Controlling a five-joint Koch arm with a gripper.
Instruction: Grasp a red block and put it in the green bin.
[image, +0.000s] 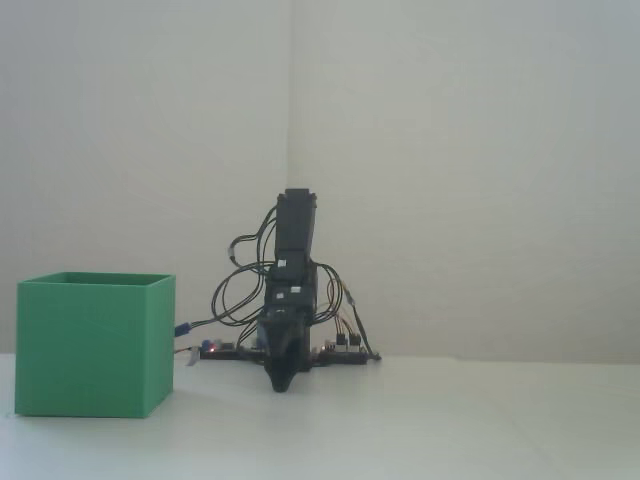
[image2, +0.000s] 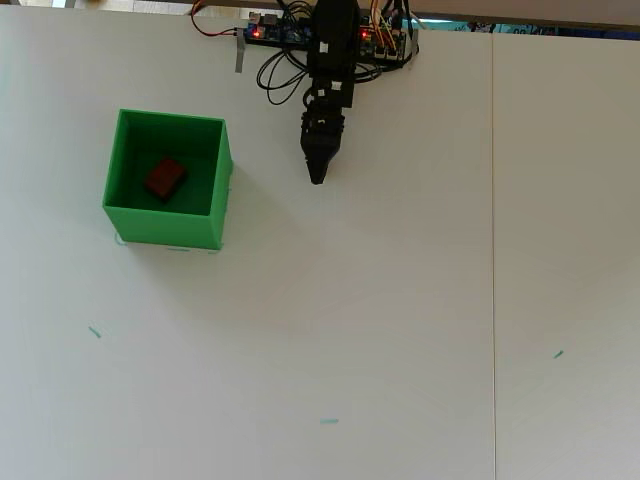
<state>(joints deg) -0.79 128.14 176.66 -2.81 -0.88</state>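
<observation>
The red block (image2: 165, 178) lies on the floor of the green bin (image2: 216, 196) in the overhead view. In the fixed view the green bin (image: 92, 345) stands at the left and its walls hide the block. My gripper (image2: 318, 177) is folded back near the arm's base, to the right of the bin and apart from it, tips together in a point with nothing held. In the fixed view the gripper (image: 281, 386) points down close to the table.
The arm's base with circuit boards and looped wires (image2: 280, 35) sits at the table's far edge. A seam (image2: 493, 250) runs down the white table at the right. Small teal marks (image2: 328, 421) dot the surface.
</observation>
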